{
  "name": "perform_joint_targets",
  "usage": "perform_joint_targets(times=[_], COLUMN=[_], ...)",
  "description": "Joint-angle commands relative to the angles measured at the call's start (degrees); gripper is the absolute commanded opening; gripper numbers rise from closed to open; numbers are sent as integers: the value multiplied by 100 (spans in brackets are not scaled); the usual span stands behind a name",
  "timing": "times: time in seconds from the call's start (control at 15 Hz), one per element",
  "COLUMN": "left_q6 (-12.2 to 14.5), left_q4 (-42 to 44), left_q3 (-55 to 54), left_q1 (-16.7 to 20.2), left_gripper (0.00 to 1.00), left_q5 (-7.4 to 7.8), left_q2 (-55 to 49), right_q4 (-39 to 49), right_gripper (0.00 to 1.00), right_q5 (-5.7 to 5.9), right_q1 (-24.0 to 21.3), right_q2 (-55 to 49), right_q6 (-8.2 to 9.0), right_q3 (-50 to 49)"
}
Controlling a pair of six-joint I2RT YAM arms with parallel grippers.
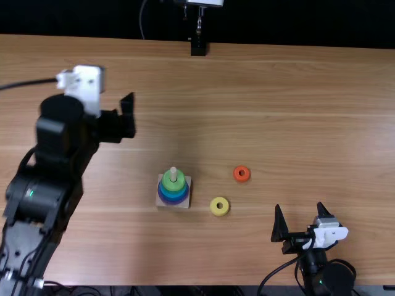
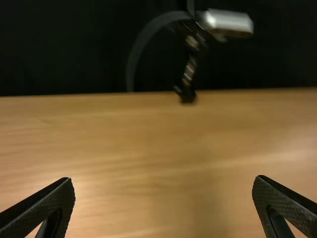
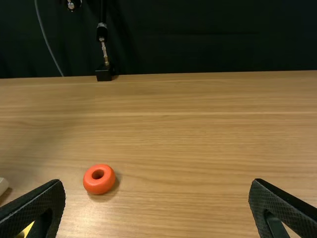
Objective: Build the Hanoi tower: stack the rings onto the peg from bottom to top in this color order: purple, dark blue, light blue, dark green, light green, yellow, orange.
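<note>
Peg upright, two rings flat beside the stack

The wooden peg point(image 1: 173, 171) stands with its long axis vertical on its square base point(image 1: 186, 203), its tip poking up above the light green ring point(image 1: 173, 186); blue and purple show below. To the right in the top view, the yellow ring point(image 1: 213, 206) and, farther from the near edge, the orange ring point(image 1: 236, 174) lie on the counter point(image 1: 278, 92), holes facing up. My left claw point(image 1: 128, 115) and right claw point(image 1: 299, 206) are both spread wide, holding nothing.
</note>
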Motion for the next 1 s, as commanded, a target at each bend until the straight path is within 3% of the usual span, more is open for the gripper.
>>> perform_joint_targets(times=[0.0, 0.27, 0.47, 0.93], left_q6=[-33, -1, -1, 41], left_q4=[383, 1554, 2377, 2292], left_q3=[-815, -3056, -4700, -5939], left_q1=[239, 889, 907, 872], left_gripper=[100, 100, 100, 100], left_q5=[-7, 109, 130, 109], left_q2=[-581, -2497, -4079, -6022], right_q4=[-410, -410, -410, -410], right_gripper=[100, 100, 100, 100], right_q5=[-27, -27, -16, -27], right_q1=[-47, -47, -47, -47], right_q2=[-69, -69, -69, -69], right_q6=[-21, -31, -31, -31], right_q3=[-283, -283, -283, -283])
